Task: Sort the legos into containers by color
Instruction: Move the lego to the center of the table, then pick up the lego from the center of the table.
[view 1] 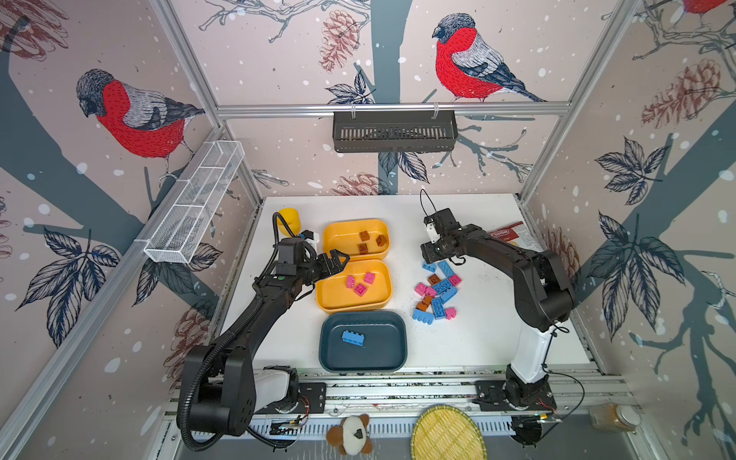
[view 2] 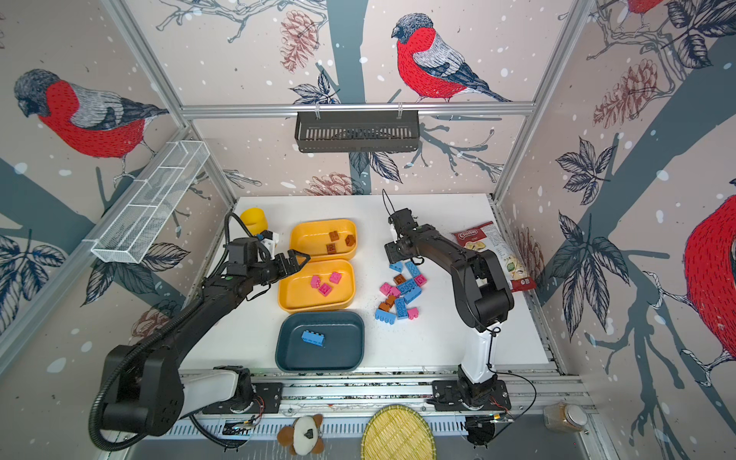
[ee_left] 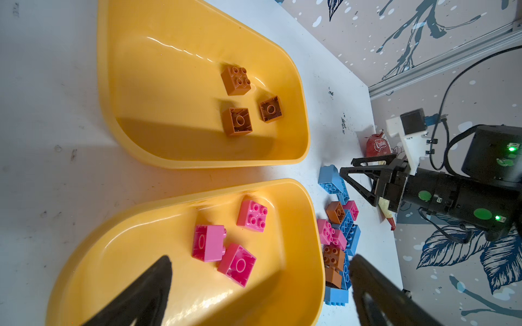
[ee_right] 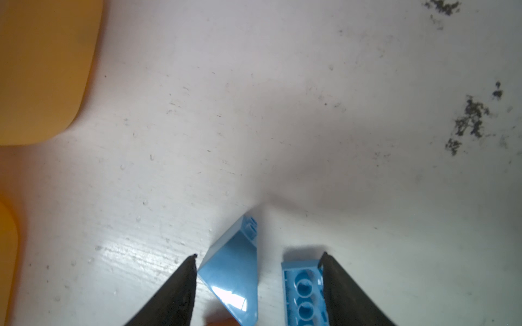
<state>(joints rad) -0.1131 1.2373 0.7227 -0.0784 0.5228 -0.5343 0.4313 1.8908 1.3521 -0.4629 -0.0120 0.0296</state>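
A blue wedge (ee_right: 234, 271) lies on the desk (ee_right: 254, 113) right under the right wrist camera, sloped face up, between the parted fingers of the right tool (ee_right: 259, 255). It sits just beside one finger, and the hollow end of a long blue brick (ee_right: 303, 290) sits against the other. Bare desk shows between the two pieces, so the tool stands part open around them and grips neither. Past the fingertips the desk is bare apart from dark specks (ee_right: 469, 118).

In both top views the wedge is at the back end of the loose pile (view 1: 436, 292), with a strip of bare desk between the pile and the trays. The far yellow tray (view 1: 342, 239) holds three brown bricks (view 1: 363, 235), and the near yellow tray (view 1: 338, 302), almost touching it, holds three pink bricks (view 1: 360, 289). The teal tray (view 1: 382, 354), by the desk's front edge, holds a single blue brick (view 1: 353, 337).

Only the top views show the teal tray. Only the left wrist view shows that two of the brown bricks lie studs down. The left tool (ee_left: 261, 256), spread wide and empty, hovers above the seam between the yellow trays, well apart from the pile.
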